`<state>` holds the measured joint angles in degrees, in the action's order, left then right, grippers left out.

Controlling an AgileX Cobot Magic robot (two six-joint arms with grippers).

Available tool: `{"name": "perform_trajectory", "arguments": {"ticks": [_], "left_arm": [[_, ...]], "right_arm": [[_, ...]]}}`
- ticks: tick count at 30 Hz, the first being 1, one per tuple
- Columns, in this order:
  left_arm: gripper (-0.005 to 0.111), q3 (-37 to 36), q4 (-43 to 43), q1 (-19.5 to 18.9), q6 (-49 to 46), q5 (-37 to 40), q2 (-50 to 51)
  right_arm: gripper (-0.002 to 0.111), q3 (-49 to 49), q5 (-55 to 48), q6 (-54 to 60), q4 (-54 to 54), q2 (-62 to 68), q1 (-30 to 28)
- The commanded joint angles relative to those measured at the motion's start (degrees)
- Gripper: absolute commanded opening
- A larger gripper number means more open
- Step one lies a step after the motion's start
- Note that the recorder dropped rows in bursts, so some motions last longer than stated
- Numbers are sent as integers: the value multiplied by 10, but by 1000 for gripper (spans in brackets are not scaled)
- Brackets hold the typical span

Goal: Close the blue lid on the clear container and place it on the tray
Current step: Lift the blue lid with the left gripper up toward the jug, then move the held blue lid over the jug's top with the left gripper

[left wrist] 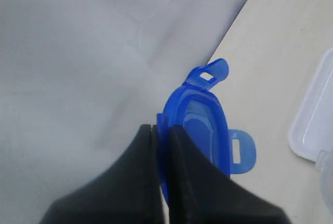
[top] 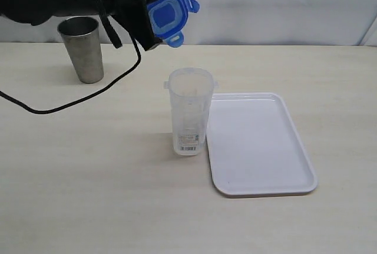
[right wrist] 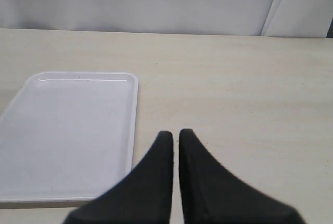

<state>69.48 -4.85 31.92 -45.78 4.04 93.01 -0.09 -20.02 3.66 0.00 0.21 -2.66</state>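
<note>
**Lid in the air, container open — the closing is not yet done**

The left gripper [top: 152,33] is clamped shut on one rim of the blue lid [top: 169,15] and holds it edge-on, high above the far edge of the table [top: 88,201]. The clear container [top: 189,114] stands upright and uncovered near the table's middle, just beside the long side of the tray [top: 307,174]; whether the two touch cannot be told. The tray is bare. So the lid is picked up, and by the look of it everything else remains: seating it on the mouth, snapping the flaps, moving the container onto the tray.

The exterior view alone shows the container whole, along with a grey metal cup [top: 82,48] near the far left corner and a black cable [top: 88,99] across the table. The left wrist view shows what it cannot — the thin pinch of the fingers [left wrist: 179,146] on the lid's rim. Only the right wrist view shows the right gripper [right wrist: 176,136]: jaws together, holding nothing, above bare table beside the tray.
</note>
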Motion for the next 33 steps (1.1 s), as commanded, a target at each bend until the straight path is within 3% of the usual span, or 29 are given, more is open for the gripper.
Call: {"name": "perform_trajectory", "arguments": {"ticks": [1, 6, 9, 13, 17, 19, 21, 22, 23, 28, 30, 33], "left_arm": [[0, -1, 1, 32, -84, 0, -4], [0, -1, 3, 58, -101, 16, -4], [0, -1, 62, 73, -102, 35, -4], [0, -1, 48, 75, -94, -14, -4], [0, -7, 52, 75, -94, 8, 1], [0, -34, 57, 81, -94, -51, 1], [0, -67, 57, 87, -99, -170, 1], [0, -85, 48, 88, -122, -233, 2], [0, -111, 24, 91, -206, -285, 2], [0, -180, -94, 108, -448, -376, 2], [0, -195, -93, 108, -439, -408, 2], [0, -195, -93, 108, -421, -397, 2]], "right_arm": [[4, 1, 2, 0, 0, -2, 1], [4, 1, 2, 0, 0, -2, 1], [4, 1, 2, 0, 0, -2, 1], [4, 1, 2, 0, 0, -2, 1], [4, 1, 2, 0, 0, -2, 1], [4, 1, 2, 0, 0, -2, 1], [4, 1, 2, 0, 0, -2, 1], [4, 1, 2, 0, 0, -2, 1], [4, 1, 2, 0, 0, -2, 1], [4, 1, 2, 0, 0, -2, 1], [4, 1, 2, 0, 0, -2, 1], [4, 1, 2, 0, 0, -2, 1]]}}
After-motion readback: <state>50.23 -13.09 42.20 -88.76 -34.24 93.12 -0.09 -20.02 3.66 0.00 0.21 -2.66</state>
